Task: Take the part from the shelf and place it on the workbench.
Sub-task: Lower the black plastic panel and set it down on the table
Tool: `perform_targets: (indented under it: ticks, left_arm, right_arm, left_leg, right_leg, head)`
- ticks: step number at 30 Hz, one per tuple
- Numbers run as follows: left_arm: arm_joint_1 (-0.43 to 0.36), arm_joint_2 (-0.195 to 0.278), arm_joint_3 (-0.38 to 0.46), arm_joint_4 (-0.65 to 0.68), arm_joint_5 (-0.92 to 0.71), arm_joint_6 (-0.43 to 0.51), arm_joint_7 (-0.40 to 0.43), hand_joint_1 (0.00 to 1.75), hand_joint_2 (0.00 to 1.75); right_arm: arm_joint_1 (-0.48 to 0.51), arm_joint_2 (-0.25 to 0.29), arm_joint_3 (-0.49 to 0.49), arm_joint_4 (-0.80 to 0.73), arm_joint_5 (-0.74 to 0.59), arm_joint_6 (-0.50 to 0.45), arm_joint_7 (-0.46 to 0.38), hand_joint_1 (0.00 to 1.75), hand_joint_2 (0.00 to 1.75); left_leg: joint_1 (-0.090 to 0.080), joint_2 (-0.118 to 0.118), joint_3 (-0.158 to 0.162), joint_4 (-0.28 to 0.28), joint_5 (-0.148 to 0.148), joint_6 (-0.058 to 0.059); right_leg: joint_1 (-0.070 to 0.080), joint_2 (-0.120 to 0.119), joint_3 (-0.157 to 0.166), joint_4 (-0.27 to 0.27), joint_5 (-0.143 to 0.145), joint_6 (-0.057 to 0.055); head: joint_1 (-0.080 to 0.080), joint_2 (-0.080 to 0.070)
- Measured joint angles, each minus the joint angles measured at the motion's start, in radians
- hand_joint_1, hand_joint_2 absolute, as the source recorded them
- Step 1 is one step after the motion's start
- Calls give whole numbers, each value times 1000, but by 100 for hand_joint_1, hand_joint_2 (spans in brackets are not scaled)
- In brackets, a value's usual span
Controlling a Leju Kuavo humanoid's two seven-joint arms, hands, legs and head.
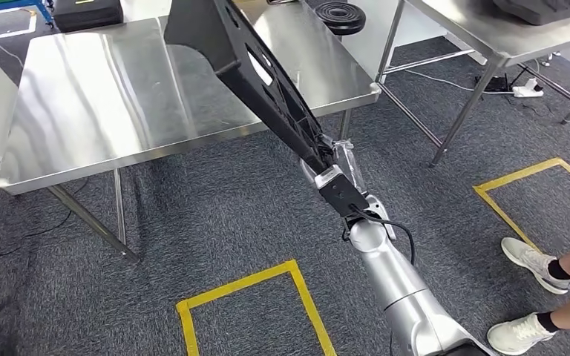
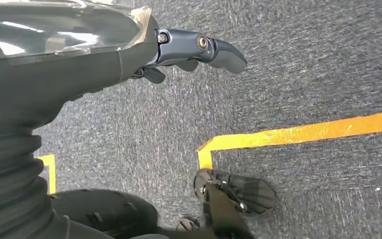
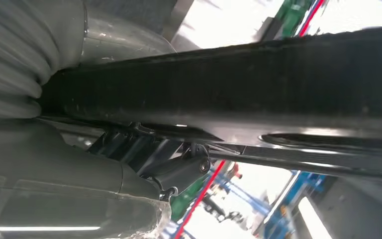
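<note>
Above steel workbench [image 1: 119, 104], long black part [image 1: 256, 78] in right hand [image 1: 326, 159], slanting up-left.

I can't see the right hand [image 1: 326, 159] fingers; the black part [image 1: 245, 70] covers them. Part's top end cut off by frame edge. Person [image 1: 557, 278] cropped at ankles.
</note>
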Motion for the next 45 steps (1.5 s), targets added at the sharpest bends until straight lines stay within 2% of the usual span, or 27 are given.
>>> perform_targets:
  ticks: [1,3,5,7,9,10,11,12,13,14,15,16,18,19,20,22,23,24,25,26,28,29,30,31,34,37,45]
  left_arm:
    - [-1,0,0,0,-2,0,2,0,175]
    - [-1,0,0,0,-4,2,6,0,175]
    - [-2,1,0,0,-4,4,9,0,175]
    - [-7,0,0,0,-3,4,11,0,175]
    - [-9,-1,0,0,-1,2,12,0,175]
    - [-8,-1,0,0,1,1,12,0,175]
    - [-8,-1,0,0,2,0,12,0,175]
    - [-8,-1,0,0,4,0,13,0,175]
    - [-8,-2,0,0,5,0,13,0,175]
    - [-9,-2,0,0,6,-1,13,0,175]
    - [-9,-1,0,0,7,-1,13,0,175]
    - [-8,-1,0,0,8,-1,13,0,175]
    - [-5,1,1,0,9,0,13,0,175]
    - [-3,2,2,0,10,1,13,0,175]
    - [-3,2,2,0,12,1,13,0,175]
    - [-5,3,2,0,13,2,13,0,175]
    - [-6,3,2,0,13,2,13,0,175]
    - [-6,4,2,0,13,2,13,0,175]
    - [-6,4,2,0,13,2,14,0,175]
    - [-6,4,2,0,12,2,15,0,175]
    - [-7,6,2,0,11,2,15,0,175]
    - [-8,6,2,0,10,2,16,0,175]
    - [-8,7,2,0,9,2,16,0,175]
    - [-9,6,2,0,9,2,16,0,175]
    - [-10,5,2,0,9,2,16,0,175]
    - [-10,5,2,0,8,2,16,0,175]
    - [-10,5,2,0,8,2,16,0,175]
  right_arm:
    - [-2,1,2,-1,2,1,3,175,175]
    - [-5,5,5,-2,6,5,6,175,175]
    - [-8,6,7,-3,9,9,7,175,175]
    - [-10,3,9,-1,10,13,7,175,175]
    - [-7,-1,10,3,11,16,8,175,175]
    - [-6,-2,10,5,12,17,8,175,175]
    - [-5,-3,10,6,13,18,8,175,175]
    - [-6,-3,11,7,15,19,7,175,175]
    - [-8,-3,11,7,16,21,6,175,175]
    - [-11,-3,12,8,18,22,5,175,175]
    - [-13,-3,12,10,20,24,4,175,175]
    - [-14,-1,12,11,22,25,3,175,175]
    - [-16,5,13,13,24,26,1,175,175]
    - [-18,10,13,14,25,27,0,175,175]
    - [-21,13,13,14,23,30,-2,175,175]
    - [-24,15,13,16,20,37,-6,175,175]
    - [-24,13,13,19,17,41,-8,175,175]
    - [-24,12,13,22,15,42,-8,175,175]
    - [-24,12,13,26,13,43,-9,175,175]
    - [-24,12,12,29,10,44,-9,175,175]
    - [-25,12,12,31,8,44,-12,175,175]
    - [-26,12,11,32,7,44,-13,175,175]
    - [-27,12,11,32,7,44,-14,175,175]
    - [-28,12,10,33,7,44,-15,175,175]
    - [-29,12,10,35,7,44,-17,175,175]
    - [-29,11,10,36,7,43,-18,175,175]
    - [-28,11,10,36,7,43,-19,175,175]
  left_leg:
    - [-5,-3,1,-7,-3,5]
    - [-4,-30,2,-12,0,16]
    - [3,-55,6,-21,7,29]
    - [7,-83,7,-24,11,37]
    - [7,-116,6,-23,12,38]
    - [7,-133,6,-23,12,38]
    - [8,-150,6,-22,13,37]
    - [8,-166,7,-22,13,36]
    - [8,-180,6,-20,14,32]
    - [7,-194,3,-18,14,28]
    - [6,-205,0,-17,15,23]
    - [6,-216,-3,-18,17,16]
    - [10,-230,-10,-20,20,5]
    - [10,-215,-15,-12,15,-1]
    - [9,-185,-28,13,-2,-5]
    - [8,-110,-79,120,-59,-13]
    - [11,-90,-111,187,-88,-17]
    - [15,-80,-136,237,-104,-21]
    - [18,-76,-144,256,-103,-23]
    - [21,-73,-134,238,-87,-25]
    - [26,-64,-63,112,-31,-24]
    - [25,-59,-29,51,-13,-21]
    - [23,-56,-4,8,-4,-18]
    - [21,-54,6,-10,-3,-15]
    - [12,-60,8,-15,-1,-11]
    - [5,-62,7,-15,-2,-2]
    - [3,-62,7,-14,-3,5]
  right_leg:
    - [3,-11,2,-1,-2,5]
    - [4,-25,8,-3,-7,15]
    - [1,23,-10,39,-33,18]
    - [-3,88,-67,159,-84,12]
    - [-3,108,-125,269,-114,13]
    - [-4,111,-133,275,-106,19]
    - [-5,115,-124,243,-84,27]
    - [-8,128,-99,178,-52,37]
    - [-13,152,-70,106,-23,44]
    - [-16,172,-45,49,0,45]
    - [-17,186,-29,14,12,42]
    - [-15,188,-23,3,16,34]
    - [-15,166,-20,1,20,19]
    - [-17,156,-18,-2,22,10]
    - [-20,146,-16,-5,23,2]
    - [-18,125,-12,-7,23,-12]
    - [-16,115,-12,-7,22,-16]
    - [-14,105,-12,-7,21,-18]
    - [-14,96,-12,-7,21,-18]
    - [-14,90,-12,-7,21,-18]
    - [-15,83,-10,-7,19,-14]
    - [-11,81,-10,-6,17,-10]
    - [-8,80,-10,-6,15,-5]
    - [-3,79,-11,-5,13,-2]
    - [1,76,-10,-6,12,2]
    - [-4,74,-7,-12,15,7]
    - [-6,74,-6,-18,20,15]
  head:
    - [1,0]
    - [3,0]
    - [4,0]
    - [7,0]
    - [9,0]
    - [9,0]
    - [9,0]
    - [10,0]
    - [10,0]
    - [11,0]
    - [10,0]
    - [10,0]
    - [10,0]
    - [9,0]
    - [5,0]
    - [-2,0]
    - [-4,0]
    - [-4,0]
    - [-4,0]
    - [-4,0]
    - [-5,0]
    - [-4,0]
    - [-3,0]
    - [-1,0]
    - [1,0]
    - [2,0]
    - [2,0]
